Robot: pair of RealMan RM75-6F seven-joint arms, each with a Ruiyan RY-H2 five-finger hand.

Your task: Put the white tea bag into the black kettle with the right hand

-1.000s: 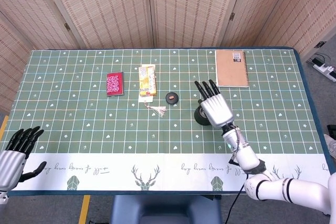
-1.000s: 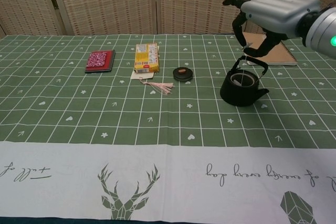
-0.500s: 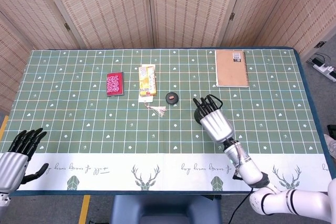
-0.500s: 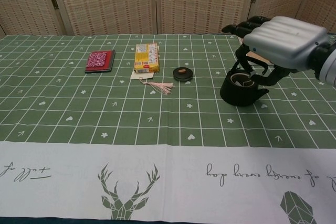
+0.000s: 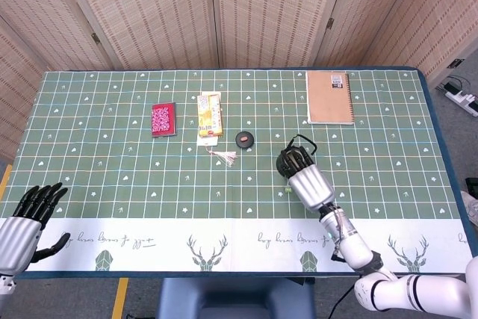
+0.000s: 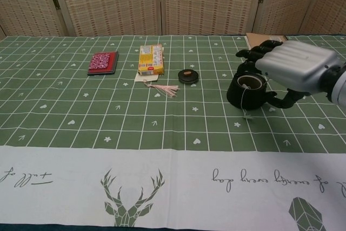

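The black kettle stands right of the table's middle with its opening uncovered. Inside the opening lies the white tea bag. Its thin string runs over the rim and down the kettle's front to the cloth. My right hand hovers at the kettle's near right side, fingers spread over the handle, holding nothing. In the head view the right hand covers part of the kettle. My left hand rests open at the table's near left corner.
The kettle's round lid lies left of the kettle. Further left are a yellow box, a tasselled tag and a red booklet. A brown notebook lies at the far right.
My right hand has dropped from above the kettle and drawn back toward the near edge. The string that it held now hangs over the kettle's front. The left hand barely moved.
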